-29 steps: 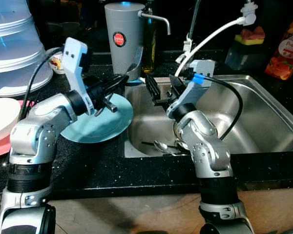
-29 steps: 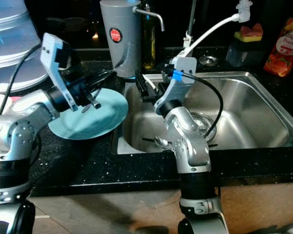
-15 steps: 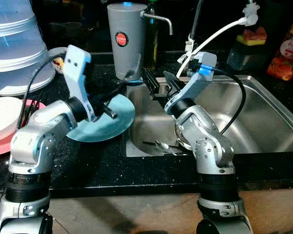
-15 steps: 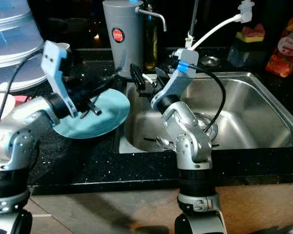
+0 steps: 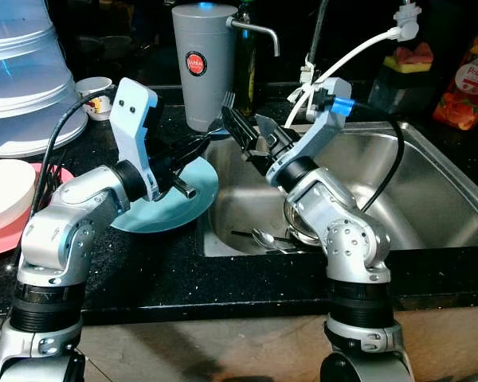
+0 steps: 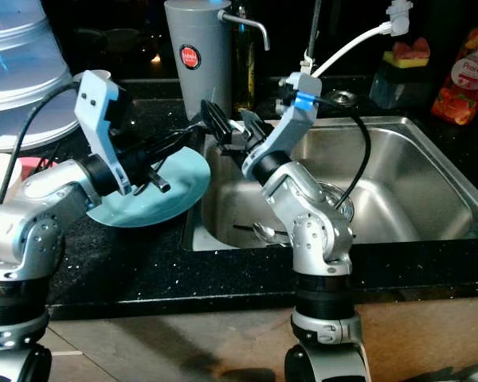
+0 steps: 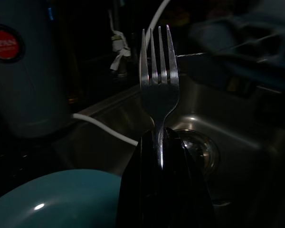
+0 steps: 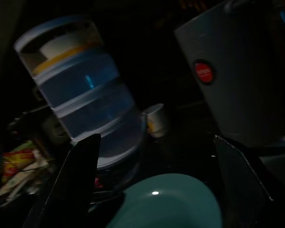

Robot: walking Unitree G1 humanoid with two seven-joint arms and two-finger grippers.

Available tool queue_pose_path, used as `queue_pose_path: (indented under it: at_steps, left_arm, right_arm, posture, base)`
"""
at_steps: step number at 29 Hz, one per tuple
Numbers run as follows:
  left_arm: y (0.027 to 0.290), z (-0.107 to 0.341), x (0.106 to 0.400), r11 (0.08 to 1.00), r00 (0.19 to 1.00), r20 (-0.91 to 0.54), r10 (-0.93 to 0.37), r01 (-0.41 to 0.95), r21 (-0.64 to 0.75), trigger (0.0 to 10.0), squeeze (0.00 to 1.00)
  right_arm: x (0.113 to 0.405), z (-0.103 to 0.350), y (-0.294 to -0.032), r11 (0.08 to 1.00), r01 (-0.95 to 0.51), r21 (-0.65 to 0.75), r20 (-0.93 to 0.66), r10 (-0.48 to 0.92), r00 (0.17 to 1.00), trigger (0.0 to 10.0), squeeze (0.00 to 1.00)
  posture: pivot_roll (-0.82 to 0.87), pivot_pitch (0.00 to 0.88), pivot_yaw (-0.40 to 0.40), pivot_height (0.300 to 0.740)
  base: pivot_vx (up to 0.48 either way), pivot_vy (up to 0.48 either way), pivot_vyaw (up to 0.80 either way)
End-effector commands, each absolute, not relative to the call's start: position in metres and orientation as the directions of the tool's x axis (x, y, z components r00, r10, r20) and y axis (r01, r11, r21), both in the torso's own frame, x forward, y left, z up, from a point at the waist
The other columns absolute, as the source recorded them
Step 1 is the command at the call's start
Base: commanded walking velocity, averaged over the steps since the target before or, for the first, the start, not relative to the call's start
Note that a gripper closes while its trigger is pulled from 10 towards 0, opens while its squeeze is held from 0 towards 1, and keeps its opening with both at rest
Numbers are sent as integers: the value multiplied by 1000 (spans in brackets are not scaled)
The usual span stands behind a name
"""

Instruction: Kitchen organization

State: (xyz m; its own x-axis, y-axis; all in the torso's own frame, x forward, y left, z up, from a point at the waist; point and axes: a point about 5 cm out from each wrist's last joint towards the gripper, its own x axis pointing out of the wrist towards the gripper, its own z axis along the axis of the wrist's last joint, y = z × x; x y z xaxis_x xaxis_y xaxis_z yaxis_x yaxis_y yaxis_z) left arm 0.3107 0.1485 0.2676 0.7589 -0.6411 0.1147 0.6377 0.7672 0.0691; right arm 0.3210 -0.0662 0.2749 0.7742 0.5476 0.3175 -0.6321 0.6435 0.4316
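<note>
Left wrist view: fork (image 7: 159,83) upright in left hand (image 7: 160,142).

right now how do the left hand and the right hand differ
The left hand is shut on a fork, prongs pointing away from it; the right hand is open and holds nothing. The left hand sits over the blue plate on the counter, the right hand over the sink's left edge. Both have two long black fingers.
</note>
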Motion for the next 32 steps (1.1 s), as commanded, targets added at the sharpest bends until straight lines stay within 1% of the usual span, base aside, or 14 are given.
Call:
queue_pose_path:
  at_steps: [1,4,5,8,10,13,19,21,24,25,26,27,28,32]
  left_arm:
    - [150,263,312,776,770,95,-631,627,72,0,0]
    - [149,261,312,778,773,90,-628,624,72,0,0]
    - [148,262,312,774,768,94,-634,630,69,0,0]
    - [146,262,311,769,763,97,-639,635,69,0,0]
    - [143,263,310,759,753,102,-650,647,69,0,0]
    - [141,264,308,748,741,105,-663,659,71,0,0]
    - [140,264,306,743,736,106,-669,666,69,0,0]
    - [134,261,301,712,705,99,-702,699,71,0,0]
    - [131,259,299,697,691,95,-717,713,73,0,0]
    - [130,259,298,696,690,94,-718,715,73,0,0]
    - [130,259,298,695,689,92,-719,715,73,0,0]
    - [130,259,298,695,689,92,-719,715,73,0,0]
    - [129,258,298,694,688,92,-720,716,73,0,0]
    - [130,258,298,693,688,88,-721,717,72,0,0]
  right_arm:
    - [316,283,-60,597,-677,430,348,583,734,10000,0]
    - [312,284,-56,594,-703,390,343,615,710,10000,0]
    - [311,282,-54,613,-705,357,326,626,709,10000,0]
    - [311,280,-52,627,-704,334,310,632,710,10000,0]
    - [312,275,-52,657,-684,317,276,626,729,10000,0]
    - [316,271,-54,684,-655,320,252,605,755,10000,0]
    - [317,271,-56,698,-641,319,248,591,768,10000,0]
    - [320,270,-58,706,-621,340,245,571,784,10000,0]
    - [322,270,-59,709,-608,357,246,557,794,10000,0]
    - [322,270,-59,712,-603,361,244,552,797,8980,0]
    - [323,270,-60,716,-596,364,241,545,803,4078,0]
    - [323,270,-60,716,-596,364,241,545,803,4078,0]
    - [324,269,-61,718,-589,371,239,539,808,0,0]
    - [325,269,-63,719,-580,383,238,530,814,0,0]
  posture:
    - [42,0,4,740]
    - [40,0,6,740]
    - [40,0,6,740]
    - [40,0,7,740]
    - [41,0,8,740]
    - [44,0,8,740]
    - [46,0,6,740]
    - [47,0,4,740]
    - [47,0,3,740]
    - [47,0,3,740]
    - [47,0,3,740]
    - [47,0,3,740]
    - [45,0,2,740]
    - [46,0,1,740]
  base:
    - [0,0,0]
    - [0,0,0]
    - [0,0,0]
    - [0,0,0]
    - [0,0,0]
    - [0,0,0]
    - [0,0,0]
    - [0,0,0]
    - [0,0,0]
    - [0,0,0]
    - [0,0,0]
    - [0,0,0]
    - [0,0,0]
    - [0,0,0]
